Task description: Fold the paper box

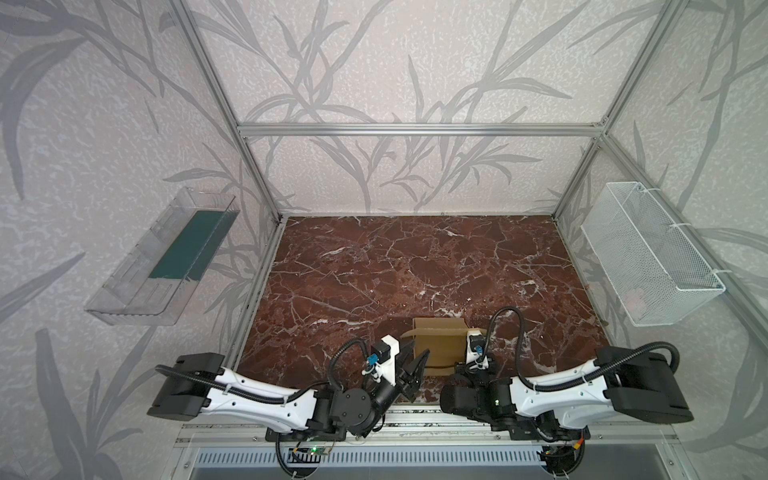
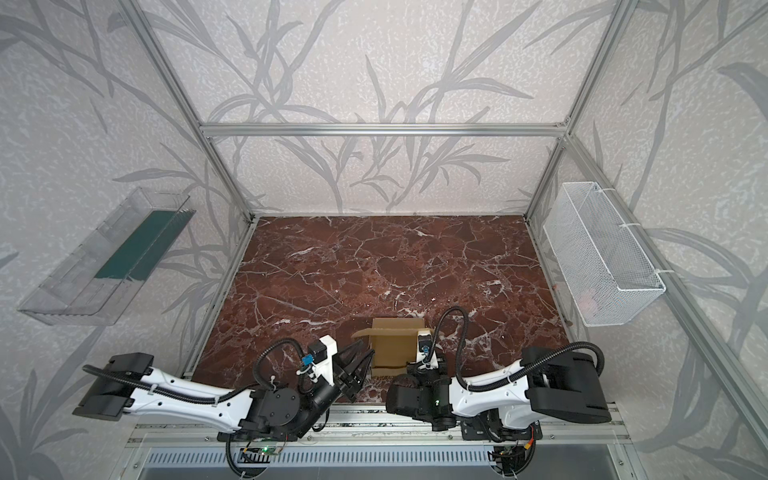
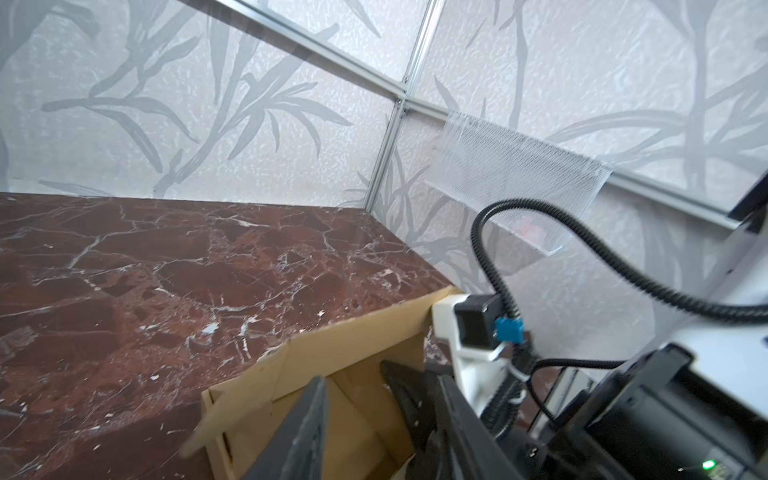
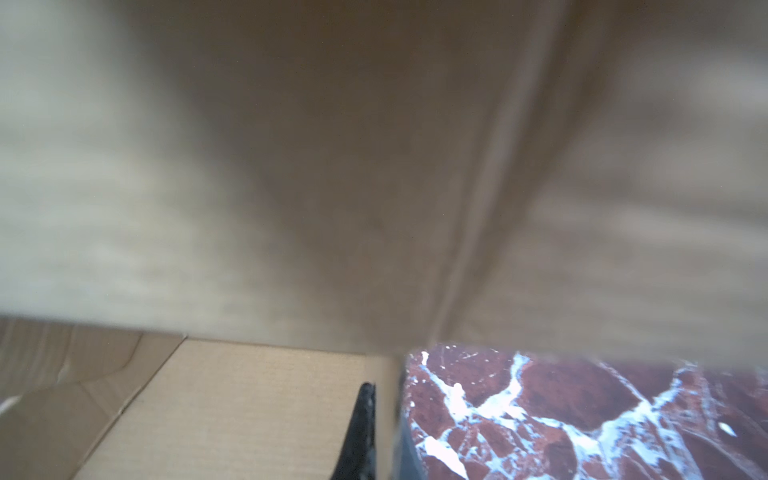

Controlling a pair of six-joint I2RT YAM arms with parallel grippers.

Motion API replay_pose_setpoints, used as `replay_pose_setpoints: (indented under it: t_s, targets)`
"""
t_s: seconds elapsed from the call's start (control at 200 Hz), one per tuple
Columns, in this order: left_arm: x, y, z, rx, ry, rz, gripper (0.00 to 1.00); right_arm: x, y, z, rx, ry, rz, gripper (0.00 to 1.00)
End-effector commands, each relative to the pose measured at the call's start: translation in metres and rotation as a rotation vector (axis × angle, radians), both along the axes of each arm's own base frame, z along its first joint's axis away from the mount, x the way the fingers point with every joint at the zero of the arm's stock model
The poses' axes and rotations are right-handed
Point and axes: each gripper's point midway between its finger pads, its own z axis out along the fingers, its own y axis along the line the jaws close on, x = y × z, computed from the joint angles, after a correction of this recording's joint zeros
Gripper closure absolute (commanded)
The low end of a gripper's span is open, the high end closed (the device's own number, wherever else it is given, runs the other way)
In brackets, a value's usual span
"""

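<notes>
Light: soft, even | shadows: faint | right wrist view: paper box (image 4: 316, 174) blurred

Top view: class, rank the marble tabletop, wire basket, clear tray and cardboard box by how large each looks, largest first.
1. Marble tabletop, clearly largest.
2. Wire basket and clear tray: they look about alike, so unranked.
3. Cardboard box, smallest.

paper box (image 1: 439, 345) | tan cardboard | partly folded, walls raised | front centre
</notes>
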Motion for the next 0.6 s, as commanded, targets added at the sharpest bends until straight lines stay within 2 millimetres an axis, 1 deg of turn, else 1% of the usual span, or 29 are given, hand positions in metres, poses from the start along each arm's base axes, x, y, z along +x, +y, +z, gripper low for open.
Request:
replay_pose_setpoints:
  t_s: [0.0, 0.095, 0.16, 0.205, 0.305, 0.405, 0.52, 0.595]
  targets:
    - [-0.007, -0.001, 0.003, 0.079, 0.002, -0.037, 0.55, -0.002, -0.009, -0.004, -0.071, 0.005, -0.018, 0.98]
    - [-0.004, 0.005, 0.018, 0.069, 0.012, -0.015, 0.53, -0.004, -0.009, -0.007, -0.072, 0.005, -0.024, 0.97]
    - [0.002, 0.014, 0.022, 0.068, 0.014, 0.04, 0.51, -0.005, -0.007, -0.007, -0.075, 0.003, -0.02, 0.97]
    - [0.008, 0.02, 0.024, 0.06, 0.014, 0.086, 0.47, -0.006, -0.006, -0.005, -0.069, -0.01, -0.013, 0.96]
    - [0.018, 0.032, 0.02, 0.048, 0.043, 0.171, 0.43, -0.009, -0.002, -0.003, -0.06, -0.019, 0.006, 0.93]
    - [0.024, 0.034, 0.015, 0.049, 0.08, 0.186, 0.43, -0.01, -0.001, -0.001, -0.056, -0.02, 0.017, 0.89]
    - [0.03, 0.038, 0.008, 0.073, 0.109, 0.22, 0.43, -0.012, 0.005, -0.004, -0.055, 0.003, 0.058, 0.84]
    - [0.032, 0.04, 0.006, 0.06, 0.123, 0.221, 0.43, -0.014, 0.006, -0.006, -0.036, 0.012, 0.077, 0.8]
